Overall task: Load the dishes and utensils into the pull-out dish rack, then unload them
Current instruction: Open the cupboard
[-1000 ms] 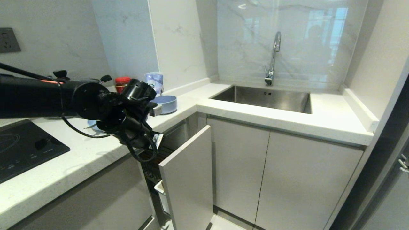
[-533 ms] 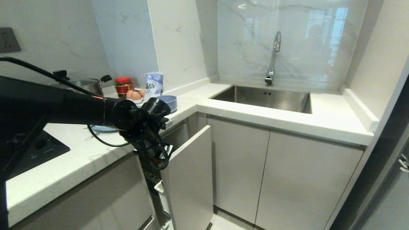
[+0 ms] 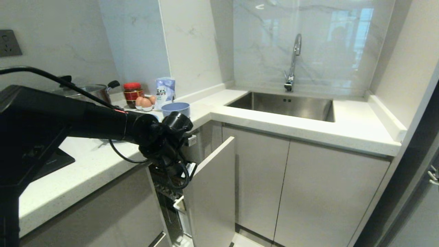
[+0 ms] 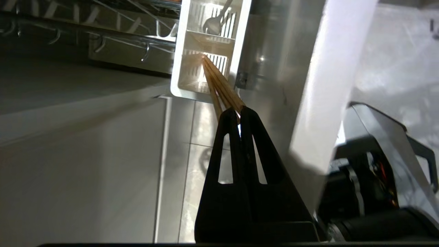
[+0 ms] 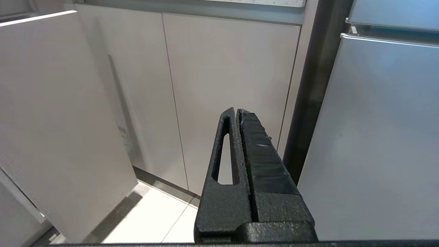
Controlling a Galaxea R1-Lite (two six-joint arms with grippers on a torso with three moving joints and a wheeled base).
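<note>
My left gripper (image 4: 239, 111) is shut on the two wooden chopsticks (image 4: 222, 90). Their far ends stand in one compartment of the white utensil caddy (image 4: 181, 73) of the pull-out dish rack (image 4: 103, 31). The silver spoon (image 4: 214, 22) sits in the compartment beside it. In the head view my left arm (image 3: 161, 137) reaches down behind the rack's front panel (image 3: 212, 192), which hides the fingers. The pale blue bowl (image 3: 175, 109) stands on the counter behind the arm. The plate is hidden. My right gripper (image 5: 236, 111) hangs shut and empty low in front of the cabinet doors.
A steel sink (image 3: 281, 106) with a faucet (image 3: 293, 61) is set into the counter on the right. At the back left stand a pot (image 3: 92, 91), a red-lidded jar (image 3: 132, 92), eggs (image 3: 144, 102) and a packet (image 3: 165, 89). A black cooktop (image 3: 51, 161) lies near left.
My left arm has come down from counter height into the gap behind the front panel, carrying the chopsticks. The front panel has shifted slightly outward. The bowl is now uncovered.
</note>
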